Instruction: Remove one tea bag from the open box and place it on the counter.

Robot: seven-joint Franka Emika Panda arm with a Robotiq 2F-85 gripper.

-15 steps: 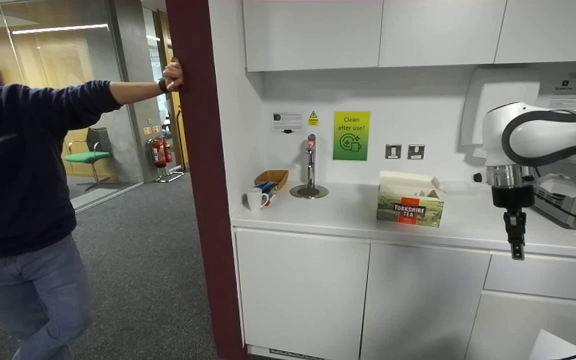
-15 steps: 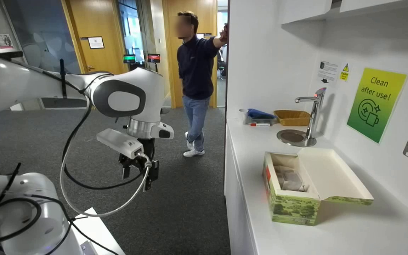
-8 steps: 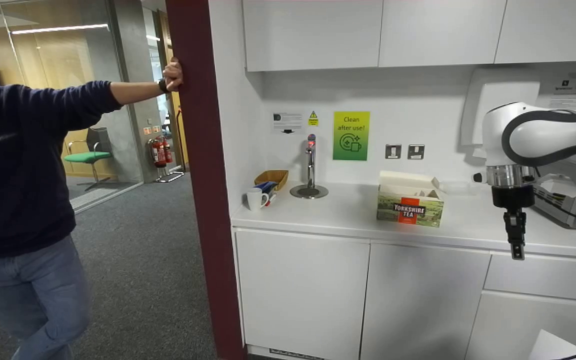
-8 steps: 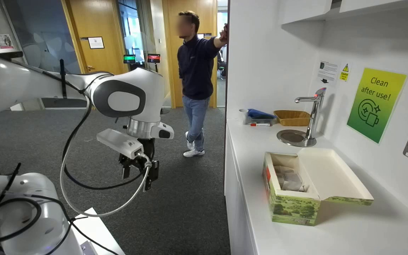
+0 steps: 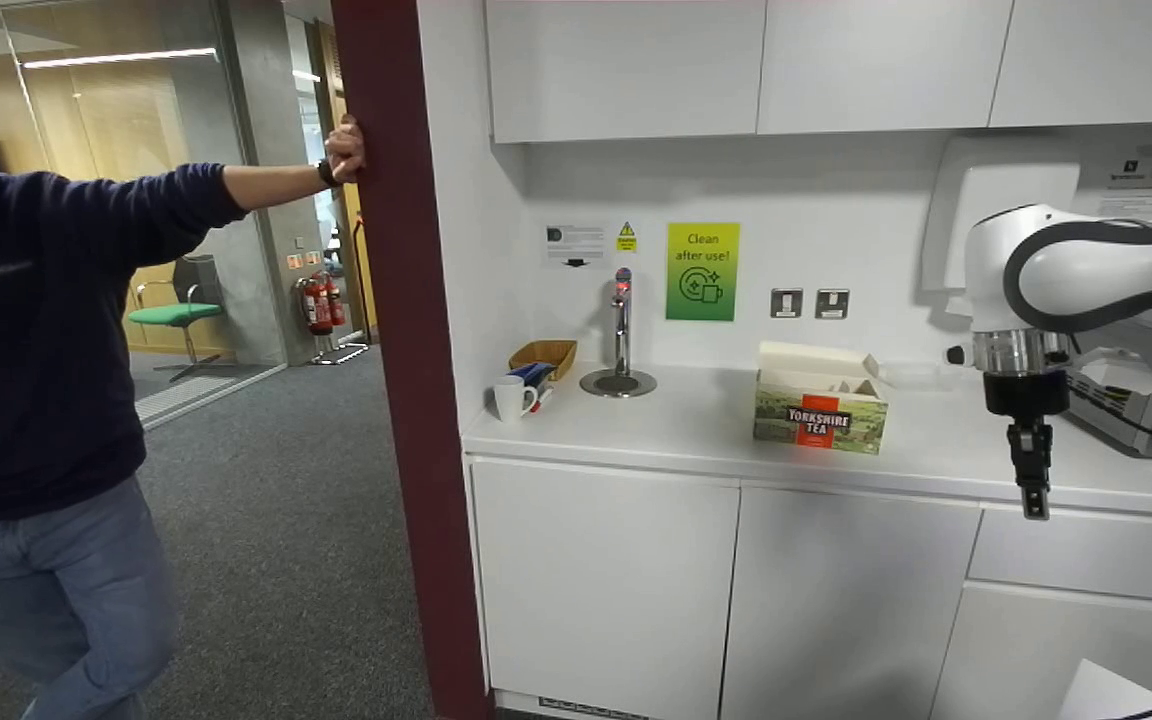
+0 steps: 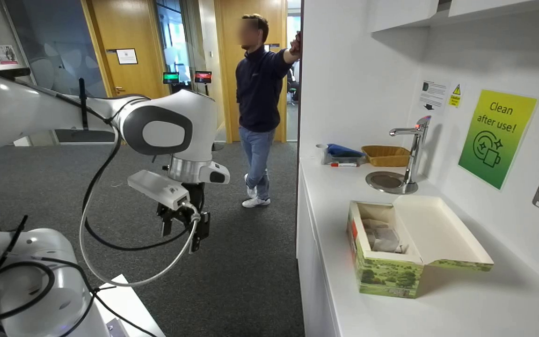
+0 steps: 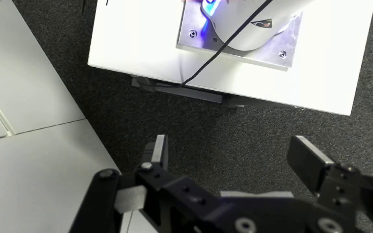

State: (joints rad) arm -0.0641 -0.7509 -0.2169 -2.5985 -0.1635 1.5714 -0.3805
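Observation:
The open box [image 5: 776, 428] is a Yorkshire Tea carton with a green landscape print and a red band. It stands on the white counter [image 5: 676, 432]. In an exterior view the box [image 6: 389, 278] has its lid folded back toward the wall, and pale tea bags [image 6: 384, 239] lie inside. My gripper [image 6: 180, 239] hangs pointing down over the floor, in front of the counter and well apart from the box. In the wrist view the gripper [image 7: 229, 139] has its fingers wide apart with only dark carpet between them. Box and tea bags are out of the wrist view.
A tap [image 6: 417, 154], a wicker basket [image 6: 385, 156] and a white mug [image 5: 512, 398] stand at the counter's far end. A silver appliance [image 5: 1151, 375] is behind the arm. Upper cabinets [image 5: 626, 70] overhang the counter. A person [image 6: 258, 93] leans on the door frame.
The arm, gripper and box have not moved. The person by the door frame has shifted slightly.

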